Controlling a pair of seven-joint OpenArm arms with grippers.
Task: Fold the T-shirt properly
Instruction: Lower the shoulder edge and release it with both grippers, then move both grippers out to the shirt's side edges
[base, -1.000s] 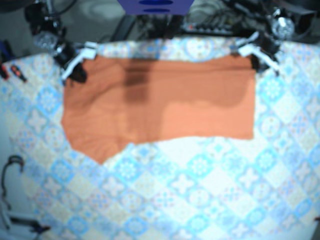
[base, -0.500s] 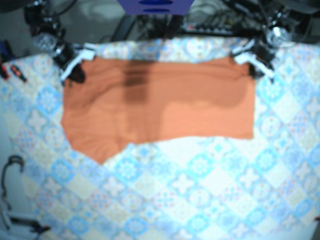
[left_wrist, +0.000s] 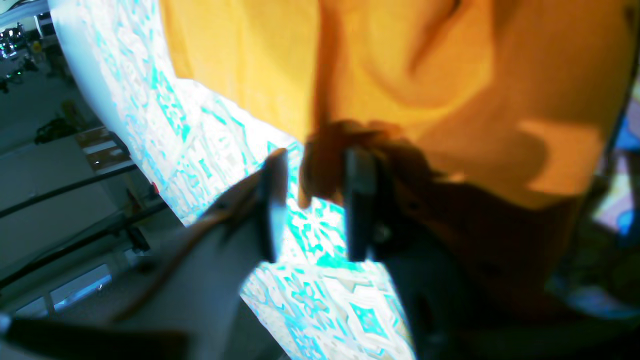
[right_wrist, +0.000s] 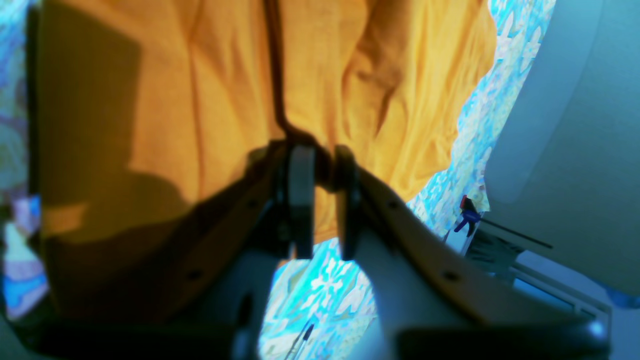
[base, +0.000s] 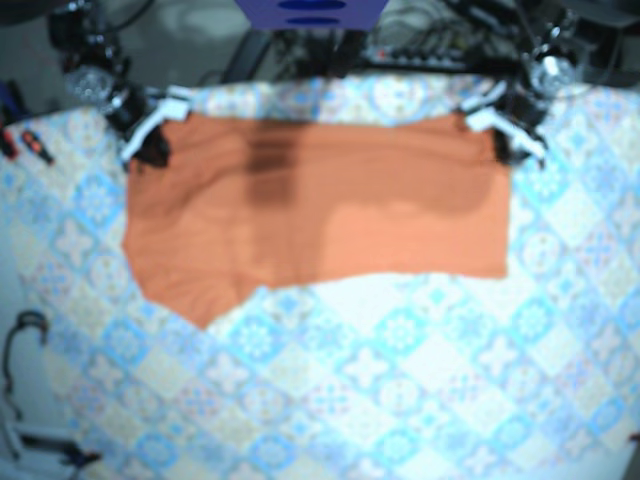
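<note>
Garment: orange T-shirt (base: 320, 210), spread mostly flat across the far half of the patterned tablecloth (base: 400, 380). Its long far edge runs between my two arms, and one piece hangs lower at the near side under my right arm.
Right pincer (right_wrist: 322, 165): opening, with a small gap around a ridge of the shirt's far edge. A seam runs straight into the gap, but I am letting go of it.
Left pincer (left_wrist: 316, 190): spread, with a bunched corner of the shirt between the fingers (left_wrist: 272, 205). The corner is close to one pad and bare tablecloth shows on the other side, so nothing is clamped.
Handling: thin knit, light and limp. I expect it to sag, stretch and drag across the tablecloth instead of keeping its shape.
Where to hold: at the two far corners, through both layers and a little in from the hem, so the fabric cannot slide out.
Risk: lifting with only one corner held would skew the edge, so both pincers should open fully first.
</note>
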